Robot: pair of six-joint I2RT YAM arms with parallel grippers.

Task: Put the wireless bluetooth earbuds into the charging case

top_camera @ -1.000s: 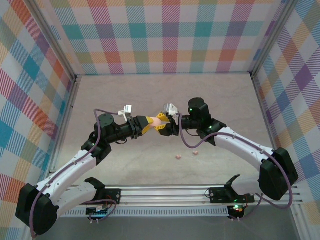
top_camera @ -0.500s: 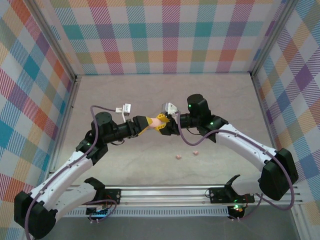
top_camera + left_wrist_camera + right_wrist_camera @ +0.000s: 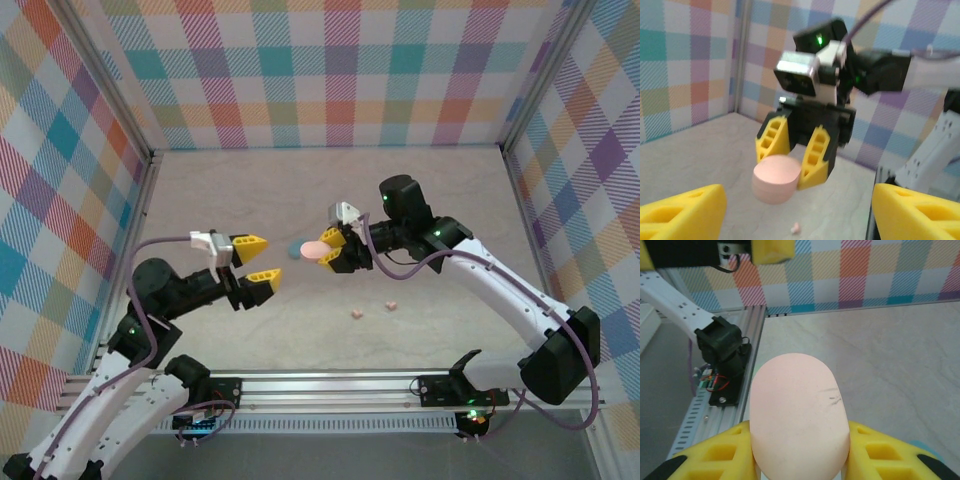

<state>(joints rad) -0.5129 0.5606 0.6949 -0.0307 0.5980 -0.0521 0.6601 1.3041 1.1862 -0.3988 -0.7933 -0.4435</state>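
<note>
Right claw clenched on pink case, held above table, lid looks closed. Left claw released, empty, well apart. Two pink earbuds lie loose on table. Step, by my reading: presenting case; next needs lid opened, then earbud pick

Table in front of me: beige, marbled, flat, walled by checkered panels on three sides. Lying on it: one pink earbud lower centre of the top view, and a second pink earbud just right of it, the two apart. Light blue oval case near frame centre, well apart from both. Metal rail runs along the bottom edge.
</note>
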